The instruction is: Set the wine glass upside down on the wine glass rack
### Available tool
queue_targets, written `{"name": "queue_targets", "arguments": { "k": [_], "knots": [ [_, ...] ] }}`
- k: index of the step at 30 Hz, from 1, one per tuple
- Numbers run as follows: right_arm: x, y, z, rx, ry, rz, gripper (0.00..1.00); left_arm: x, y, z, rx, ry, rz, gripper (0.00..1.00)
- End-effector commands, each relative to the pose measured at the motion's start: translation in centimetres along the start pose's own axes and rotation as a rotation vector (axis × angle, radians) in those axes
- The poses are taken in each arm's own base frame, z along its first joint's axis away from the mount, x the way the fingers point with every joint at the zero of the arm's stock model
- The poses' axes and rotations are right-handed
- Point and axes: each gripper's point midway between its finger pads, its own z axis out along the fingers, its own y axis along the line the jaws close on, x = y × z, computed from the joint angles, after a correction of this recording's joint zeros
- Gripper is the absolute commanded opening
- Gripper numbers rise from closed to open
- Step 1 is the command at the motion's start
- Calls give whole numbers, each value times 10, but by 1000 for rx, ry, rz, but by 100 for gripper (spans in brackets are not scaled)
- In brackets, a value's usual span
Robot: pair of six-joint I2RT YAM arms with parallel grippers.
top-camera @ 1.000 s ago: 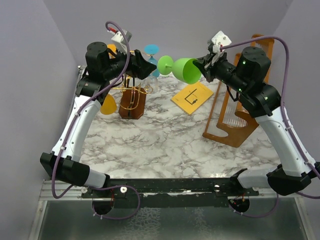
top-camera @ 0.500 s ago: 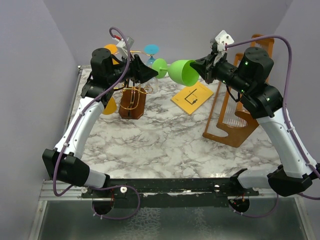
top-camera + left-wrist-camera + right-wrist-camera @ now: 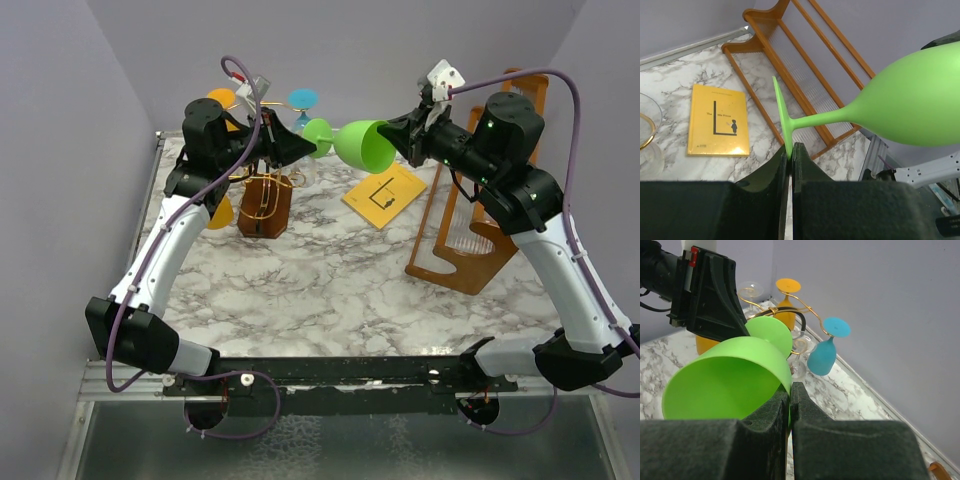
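Sideways above the table (image 3: 330,285), the green wine glass (image 3: 355,143) hung between both arms: the right gripper (image 3: 790,390) was clamped on its bowl rim, the left gripper (image 3: 790,152) seemingly pinched its foot's edge, near the wine glass rack (image 3: 265,200).

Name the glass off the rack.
The green glass, held sideways by left end effector and right end effector; the blue glass and an orange glass hang on the rack.

The marble-patterned worktop (image 3: 330,285) carries three things. The wine glass rack (image 3: 264,203) stands on its dark wooden block near the far left corner. A yellow book (image 3: 384,195) lies flat towards the far edge. A wooden frame (image 3: 452,262) stands along the right edge.
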Motion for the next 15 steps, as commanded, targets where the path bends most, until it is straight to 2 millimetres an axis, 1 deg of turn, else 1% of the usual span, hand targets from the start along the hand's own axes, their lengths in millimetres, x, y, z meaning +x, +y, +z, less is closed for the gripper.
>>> {"name": "queue_targets", "arguments": {
  "k": [1, 3, 5, 7, 10, 14, 15],
  "knots": [
    [-13, -1, 0, -5, -52, -12, 1, -4, -18, -5, 58, -21, 42, 2],
    [-9, -1, 1, -3, -45, -19, 2, -5, -19, -6, 62, -23, 51, 0],
    [-4, -2, 1, 8, -39, -29, 8, -6, -20, -8, 61, -33, 60, 0],
    [2, -5, 0, 23, -24, -45, 17, -9, -19, -10, 49, -38, 70, 0],
    [8, -8, -3, 41, -7, -69, 30, -14, -11, -13, -3, -48, 87, 0],
    [9, -6, -11, 35, 2, -104, 48, -22, -2, -22, -62, -64, 110, 0],
    [13, -2, -19, 16, 19, -141, 67, -34, 9, -30, -164, -83, 187, 0]
  ]
}}
